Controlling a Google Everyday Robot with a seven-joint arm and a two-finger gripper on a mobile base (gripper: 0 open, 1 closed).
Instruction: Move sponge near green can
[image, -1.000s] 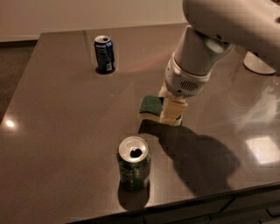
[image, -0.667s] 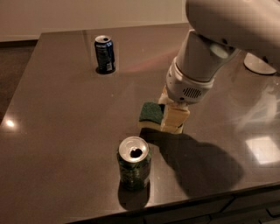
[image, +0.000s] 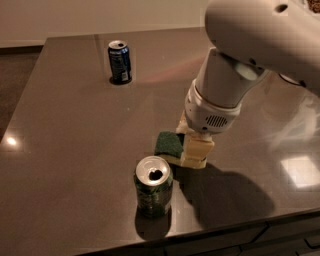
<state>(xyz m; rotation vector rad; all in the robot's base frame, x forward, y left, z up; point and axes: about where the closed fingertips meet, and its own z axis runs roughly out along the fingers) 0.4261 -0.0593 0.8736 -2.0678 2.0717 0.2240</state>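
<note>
While the white arm (image: 260, 45) is reaching in from above the table's back right corner, its thick upper segment is slanting down and to the right, and the rounded wrist housing (image: 212, 112) is pointing almost straight down at the dark tabletop (image: 65, 125). Below that housing, the gripper (image: 195, 150) is hanging low over the surface, somewhat nearer the front edge than the back and a little right of the middle. Its pale, cream-coloured fingers (image: 197, 149) are letting go of the right end of the sponge (image: 166, 144), so that end is hiding behind them while the dark green scouring top is sticking out to the left with a thin line of yellow foam showing underneath. The sponge is sitting level at or just above the tabletop; whether it is touching the surface cannot be told. The green can (image: 153, 186) is standing upright close to the front edge, its silver top and open mouth facing up, and the sponge is lying just behind it and slightly to its right, near and with no table showing between them. A dark blue can (image: 120, 62) is standing upright near the back edge, left of the middle, well apart from the gripper. The arm is casting a broad shadow (image: 225, 197) toward the front right corner.
</note>
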